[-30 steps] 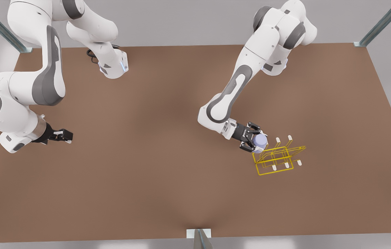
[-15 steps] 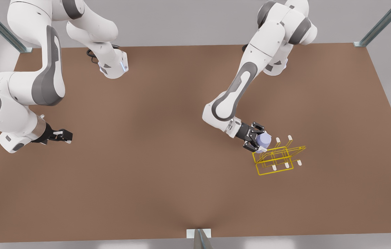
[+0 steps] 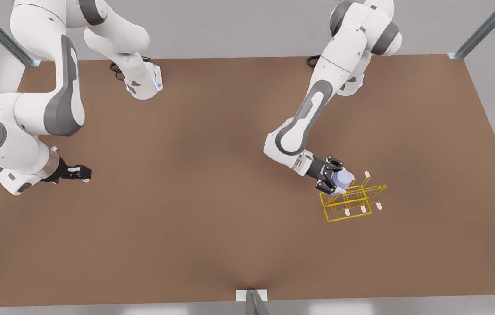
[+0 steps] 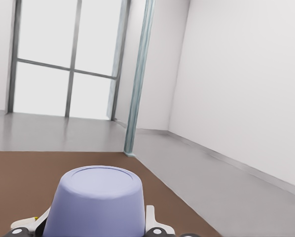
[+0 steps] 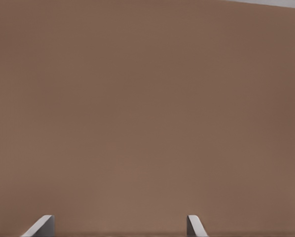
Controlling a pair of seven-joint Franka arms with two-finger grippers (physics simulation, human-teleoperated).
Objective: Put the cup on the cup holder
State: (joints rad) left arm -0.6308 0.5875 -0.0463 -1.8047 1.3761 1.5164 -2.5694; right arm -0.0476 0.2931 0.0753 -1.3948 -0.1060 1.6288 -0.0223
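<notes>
Lavender cup (image 3: 343, 178) gripped by outstretched left tool (image 3: 336, 181); right tool (image 3: 82, 173) waits open

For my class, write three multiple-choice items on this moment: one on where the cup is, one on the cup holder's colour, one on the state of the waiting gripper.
1. Where is the cup?
A. Standing on the table
B. Held in the left gripper at the cup holder's edge
C. Held by the right gripper

2. What colour is the cup holder's wire frame?
A. Yellow
B. Red
C. Black

3. How is the right gripper, waiting at the front view's left?
A. Shut on the cup
B. Shut on the holder
C. Open, holding nothing

Key: 1 B, the left wrist view shows the cup between its fingers. 2 A, the wires are yellow with white tips. 3 C, its wrist view shows spread fingertips over bare table.
</notes>
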